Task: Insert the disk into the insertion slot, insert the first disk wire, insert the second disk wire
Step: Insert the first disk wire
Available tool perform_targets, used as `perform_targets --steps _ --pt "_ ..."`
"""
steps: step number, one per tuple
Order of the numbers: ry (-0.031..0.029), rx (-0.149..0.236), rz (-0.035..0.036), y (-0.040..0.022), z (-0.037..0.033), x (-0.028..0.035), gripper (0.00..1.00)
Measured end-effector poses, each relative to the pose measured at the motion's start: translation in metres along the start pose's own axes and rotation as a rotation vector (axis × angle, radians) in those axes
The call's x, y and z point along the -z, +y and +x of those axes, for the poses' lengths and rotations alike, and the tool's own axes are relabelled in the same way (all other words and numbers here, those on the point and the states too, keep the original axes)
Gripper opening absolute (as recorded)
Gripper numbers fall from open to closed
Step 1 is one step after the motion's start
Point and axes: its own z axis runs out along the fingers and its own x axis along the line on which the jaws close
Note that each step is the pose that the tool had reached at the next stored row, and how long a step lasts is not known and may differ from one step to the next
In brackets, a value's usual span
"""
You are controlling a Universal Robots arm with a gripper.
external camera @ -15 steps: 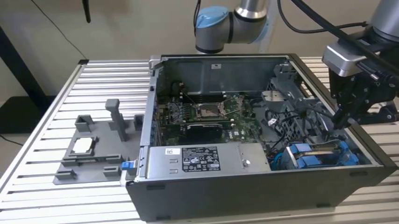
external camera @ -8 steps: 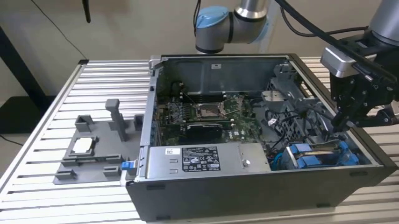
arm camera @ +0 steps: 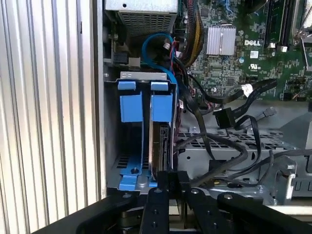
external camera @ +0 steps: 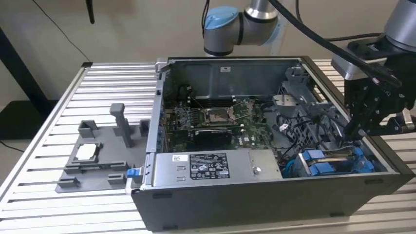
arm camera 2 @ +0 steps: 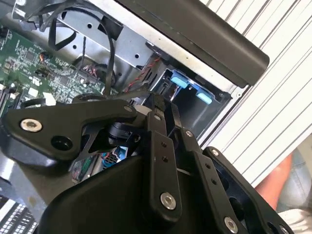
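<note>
The gripper (arm camera: 173, 178) hangs over the open computer case (external camera: 260, 204), at the corner that holds the insertion slot (arm camera: 141, 75). Right in front of it stands the disk (arm camera: 159, 146) on edge inside the slot, its blue end tab at the far end. The gripper's tip sits above the disk's near end. Whether it is clamped on something or released cannot be told, as its own black body covers that spot.

Just beside the disk, on the side toward the case wall, stands the other blue carrier (arm camera: 130, 107). On the disk's other side, black cables (arm camera: 214, 144) loop close over a grey metal cage, and a loose black connector (arm camera: 223, 117) lies among them. Beyond the slot, a blue cable (arm camera: 158, 35) curls in front of the power-supply box (arm camera: 141, 19). The green motherboard (arm camera: 243, 58) lies farther off. The case rests on a slatted table (arm camera: 48, 97).
</note>
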Motion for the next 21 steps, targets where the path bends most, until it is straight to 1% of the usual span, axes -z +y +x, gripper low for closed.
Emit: perform_targets --steps 3,6,9,10,11,14,15,17,18,21 --pt "0.0044 -0.002 -0.0362 -0.0017 0.0000 -0.0004 0.19" --pt "0.0074 -0.004 -0.0685 -0.0034 0.0000 -0.0010 0.19" --pt "0.0073 -0.009 -0.0929 -0.0037 0.0001 -0.0021 0.19" --pt "0.0076 -0.012 -0.0999 -0.0037 0.0001 -0.0025 0.19" --pt "0.0076 -0.015 -0.1046 -0.0037 0.0001 -0.0032 0.19" --pt "0.0082 -0.030 -0.1120 -0.0034 0.0002 -0.0055 0.19" --pt "0.0082 -0.034 -0.1160 -0.0035 0.0002 -0.0063 0.19" --pt "0.0088 -0.037 -0.1267 -0.0044 0.0003 -0.0073 0.19" --pt "0.0087 -0.037 -0.1305 -0.0051 0.0003 -0.0083 0.19" --pt "0.0068 -0.039 -0.1341 -0.0082 0.0005 -0.0115 0.19"
